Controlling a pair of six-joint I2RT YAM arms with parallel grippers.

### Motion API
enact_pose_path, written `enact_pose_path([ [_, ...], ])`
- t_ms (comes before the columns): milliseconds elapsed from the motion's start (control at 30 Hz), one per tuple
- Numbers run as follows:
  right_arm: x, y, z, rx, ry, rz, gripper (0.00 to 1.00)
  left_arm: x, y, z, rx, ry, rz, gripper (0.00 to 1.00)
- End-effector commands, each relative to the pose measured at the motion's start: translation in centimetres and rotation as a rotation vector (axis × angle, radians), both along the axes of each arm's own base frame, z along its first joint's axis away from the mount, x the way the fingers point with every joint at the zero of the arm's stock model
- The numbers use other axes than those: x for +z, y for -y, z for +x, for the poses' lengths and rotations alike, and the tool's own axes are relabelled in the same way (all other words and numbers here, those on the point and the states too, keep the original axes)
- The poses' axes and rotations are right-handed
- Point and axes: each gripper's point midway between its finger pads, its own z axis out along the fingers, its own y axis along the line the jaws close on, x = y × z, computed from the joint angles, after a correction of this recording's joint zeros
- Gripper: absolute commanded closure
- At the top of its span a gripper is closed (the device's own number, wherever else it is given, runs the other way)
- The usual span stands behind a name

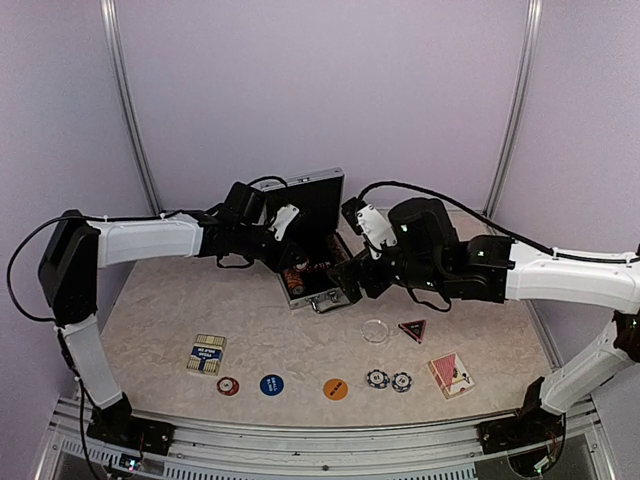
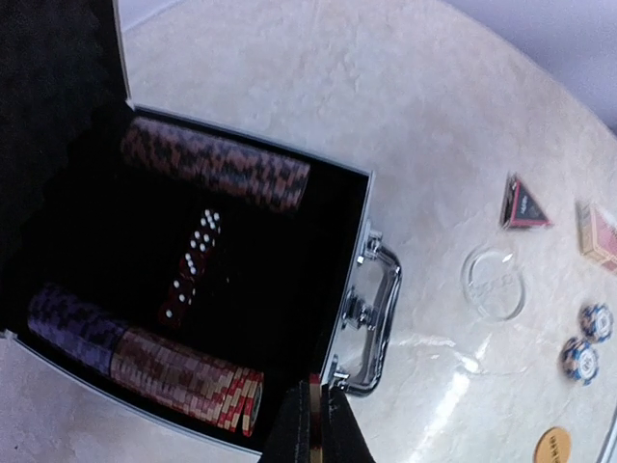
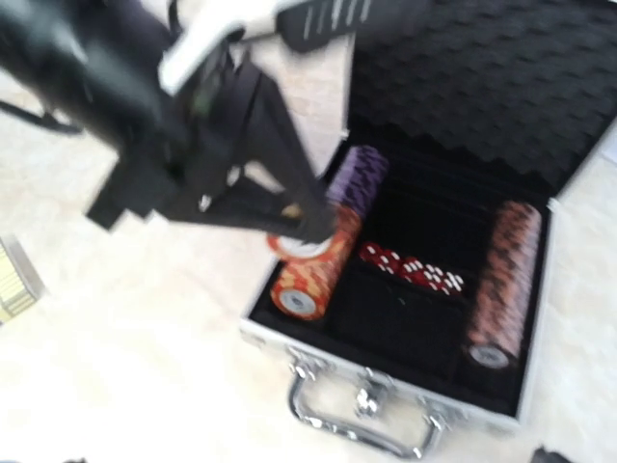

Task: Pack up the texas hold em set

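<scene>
Well, the case [image 1: 318,297] lies open on the worktop [image 1: 170,300]. The left pincer [image 3: 310,224], pinched shut on an orange chip, is above its chip row [image 3: 313,272], and the right pincer [image 1: 350,283] hangs wide and empty nearby. I'd lower that chip in, slowly.

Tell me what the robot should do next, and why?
Probably lower the left gripper to put its chip in the case. It is shut on an orange chip, held above the chip row. Loose striped chips, a blue disc and a card deck lie unpacked on the table.
</scene>
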Motion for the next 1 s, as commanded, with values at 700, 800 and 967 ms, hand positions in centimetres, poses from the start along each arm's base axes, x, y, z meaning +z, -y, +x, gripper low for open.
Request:
enact_pose_path([
  [700,0.2,4.4,-2.7,-0.041,-0.039,0.083,0.0,-8.2,-0.6,0.6,-0.049,0.245,0.454,1.0],
  [800,0.3,4.4,-2.7,-0.039,-0.037,0.085,0.0,-8.6,-0.5,0.6,-0.061,0.243,0.458,1.0],
  [967,0.7,4.4,-2.6,-0.04,-0.031,0.087,0.0,-9.5,-0.3,0.4,-0.076,0.223,0.466,1.0],
])
